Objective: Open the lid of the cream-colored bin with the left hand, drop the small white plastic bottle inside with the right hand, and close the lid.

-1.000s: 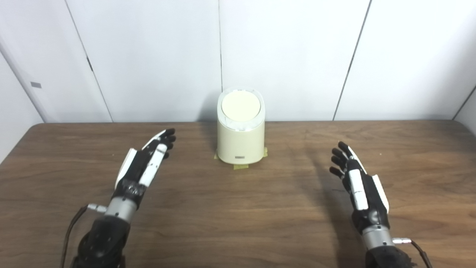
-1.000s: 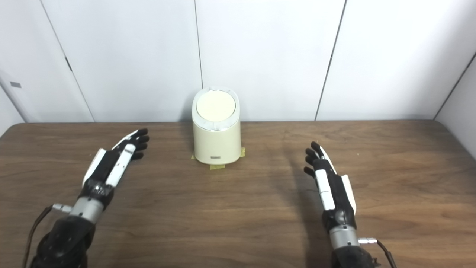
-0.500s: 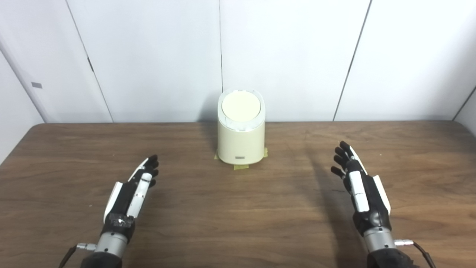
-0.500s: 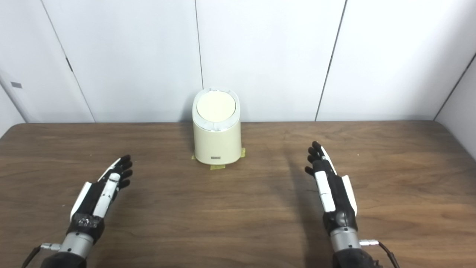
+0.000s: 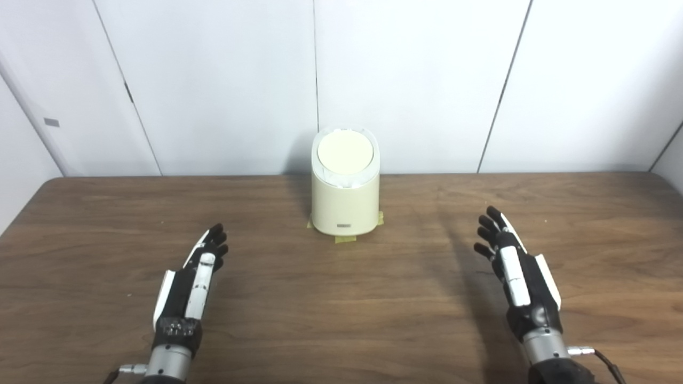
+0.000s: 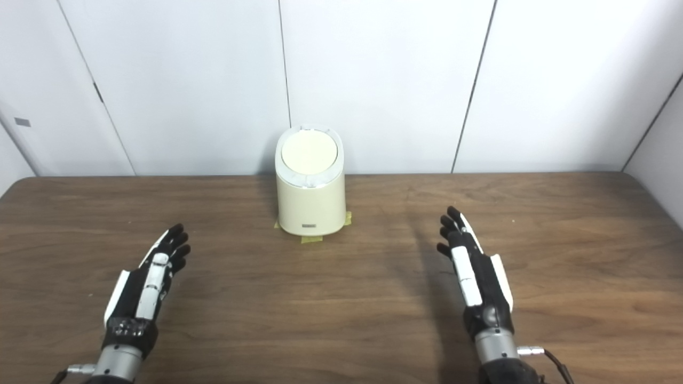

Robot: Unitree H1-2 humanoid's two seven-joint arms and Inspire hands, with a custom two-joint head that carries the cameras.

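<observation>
My left hand (image 5: 189,285) hovers over the surface (image 5: 331,298), fingers spread, holding nothing; my right hand (image 5: 517,272) hangs likewise open and bare. The cream bin (image 5: 346,200) stands well ahead between them, against the wall, its lid (image 5: 344,152) shut. I can't see any white bottle, so it may already be inside. If so, I only need both hands resting clear of the bin.

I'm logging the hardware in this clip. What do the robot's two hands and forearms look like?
Both the left hand and the right hand are black with white panels along the back and thumb, and black fingers. Each has a silver metal wrist cuff with a small side connector; a dark cable leaves the right wrist. The forearms are black.
</observation>
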